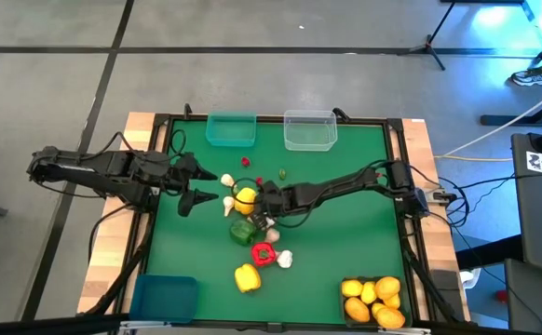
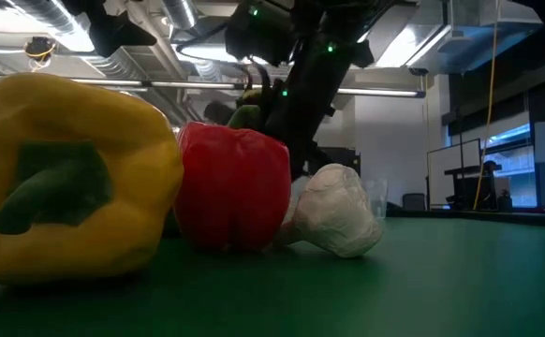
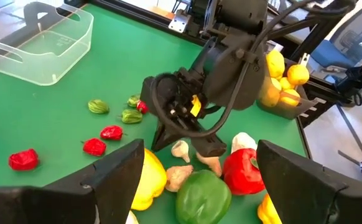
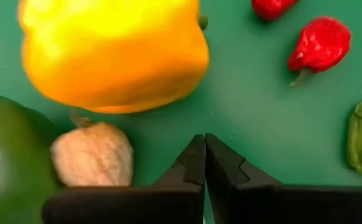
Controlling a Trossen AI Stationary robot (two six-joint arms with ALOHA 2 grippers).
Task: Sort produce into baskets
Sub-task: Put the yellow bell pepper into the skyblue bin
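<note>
Toy produce lies in a heap at the middle of the green mat: a yellow pepper, a green pepper, a red pepper, a second yellow pepper and garlic bulbs. My right gripper is shut and empty. It points down over the mat between the yellow pepper and a garlic bulb. My left gripper is open and empty just left of the heap. Its fingers face the peppers.
A teal bin and a clear bin stand at the far edge. A blue bin is at the near left. A dark bin at the near right holds citrus. Small red pieces and a green piece lie beyond the heap.
</note>
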